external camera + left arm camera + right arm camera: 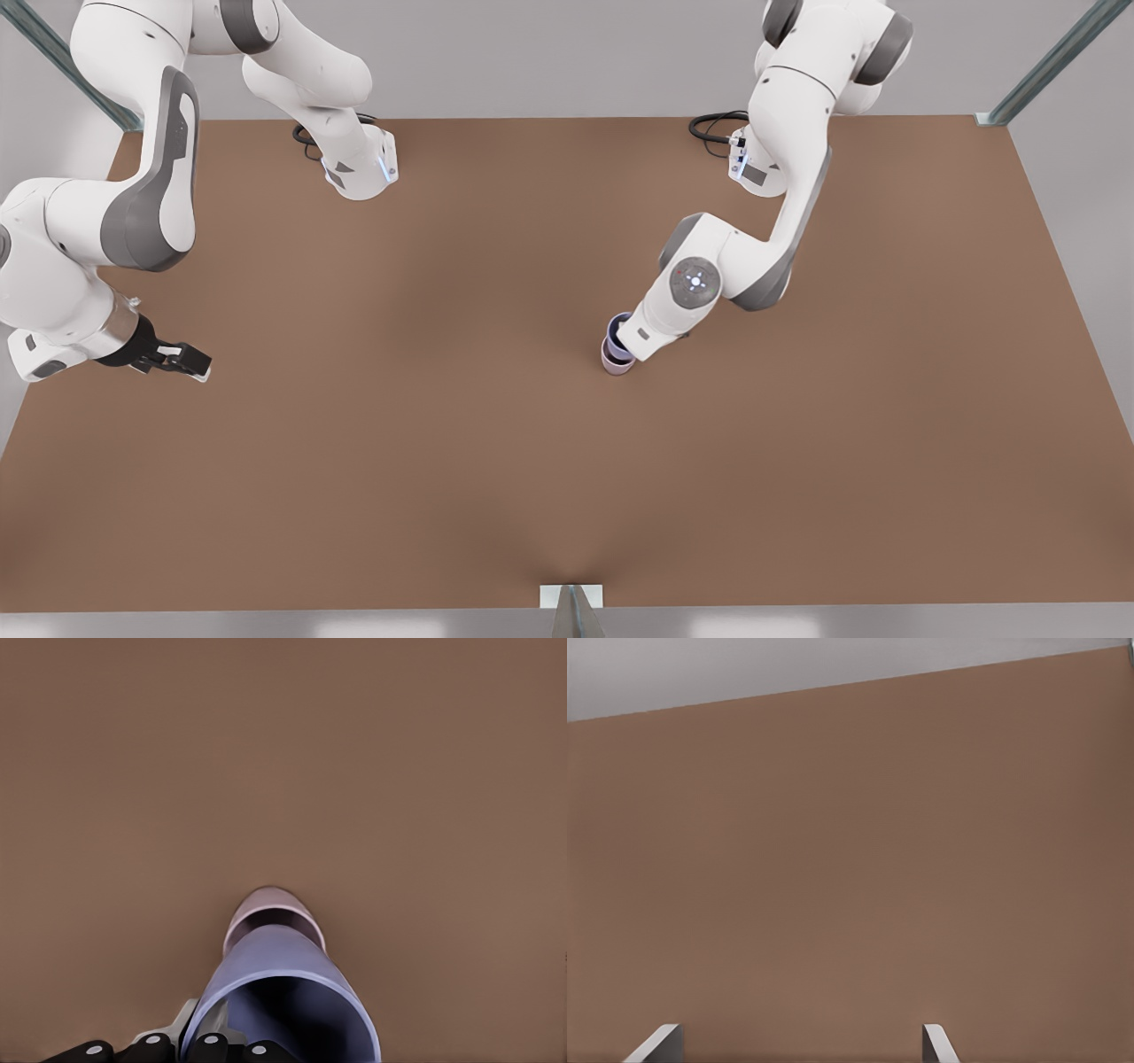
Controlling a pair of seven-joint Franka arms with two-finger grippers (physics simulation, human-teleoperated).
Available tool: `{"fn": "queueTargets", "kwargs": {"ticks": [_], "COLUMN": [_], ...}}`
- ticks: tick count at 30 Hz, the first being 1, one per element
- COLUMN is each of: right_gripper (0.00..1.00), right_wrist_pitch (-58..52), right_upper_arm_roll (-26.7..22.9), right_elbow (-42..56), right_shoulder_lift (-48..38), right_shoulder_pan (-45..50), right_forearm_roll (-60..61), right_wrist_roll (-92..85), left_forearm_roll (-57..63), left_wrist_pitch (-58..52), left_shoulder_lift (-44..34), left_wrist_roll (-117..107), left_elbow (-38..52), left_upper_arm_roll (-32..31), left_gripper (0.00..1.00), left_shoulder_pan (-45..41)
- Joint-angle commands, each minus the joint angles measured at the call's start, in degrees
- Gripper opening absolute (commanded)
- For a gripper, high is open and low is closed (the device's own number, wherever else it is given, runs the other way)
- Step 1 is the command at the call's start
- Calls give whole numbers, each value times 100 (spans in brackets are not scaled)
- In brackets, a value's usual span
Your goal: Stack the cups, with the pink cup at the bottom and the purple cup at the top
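Starting nearest the front camera, the brown table is a smooth, matte, unmarked sheet, and no lettering or label can be read on anything standing on it. Farther back, near the middle and toward the front view's right, the purple cup is just over the mouth of the pink cup, whose pale mauve wall shows below the lavender one; both are plain, handleless and tapered, with smooth walls. The left wrist view looks down on the same pair: the purple cup is close to the lens, its dark hollow inside holding nothing, and past it the rim of the pink cup curves out around its lower end. The left gripper belongs to the arm on the front view's right and is right at the purple cup's rim; in its wrist view dark parts of it with small pale studs sit against the cup's edge, but whether its fingers press the wall or stand free cannot be told. At about the same depth, well apart at the front view's left edge, the right gripper hangs over bare table, waiting (black fingers on a glossy white wrist). Its wrist view shows two pale grey fingertips set wide apart with nothing between them, brown table stretching ahead to a grey wall.
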Motion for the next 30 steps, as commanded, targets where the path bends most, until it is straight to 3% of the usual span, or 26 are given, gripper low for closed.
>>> {"fn": "queueTargets", "kwargs": {"ticks": [1, 14, 15, 17, 23, 27, 28, 30], "right_gripper": [100, 100, 100, 100, 100, 100, 100, 100], "right_wrist_pitch": [3, 3, 3, 3, 3, 3, 3, 3], "right_upper_arm_roll": [0, 0, 0, 0, 0, 0, 0, 0], "right_elbow": [3, 3, 3, 3, 3, 3, 3, 3], "right_shoulder_lift": [-7, -15, -7, -7, -15, -16, -7, -7], "right_shoulder_pan": [7, -2, -2, -2, -2, -2, -2, -2], "right_forearm_roll": [-1, -1, -1, -9, -9, -9, -9, -9], "right_wrist_roll": [-231, -231, -231, -231, -231, -231, -231, -231], "left_forearm_roll": [-64, -73, -73, -73, -73, -64, -55, -55], "left_wrist_pitch": [1, 115, 150, 151, 151, 107, 98, 80], "left_shoulder_lift": [9, 378, 387, 396, 396, 379, 361, 335], "left_wrist_roll": [-948, -948, -939, -921, -904, -860, -860, -851], "left_elbow": [9, 9, 9, 9, 9, 18, 18, 26], "left_upper_arm_roll": [-2, -2, -2, -2, -2, 7, 7, 7], "left_gripper": [21, 21, 22, 33, 34, 53, 69, 79], "left_shoulder_pan": [-10, -36, -36, -28, -36, -28, -36, -28]}}
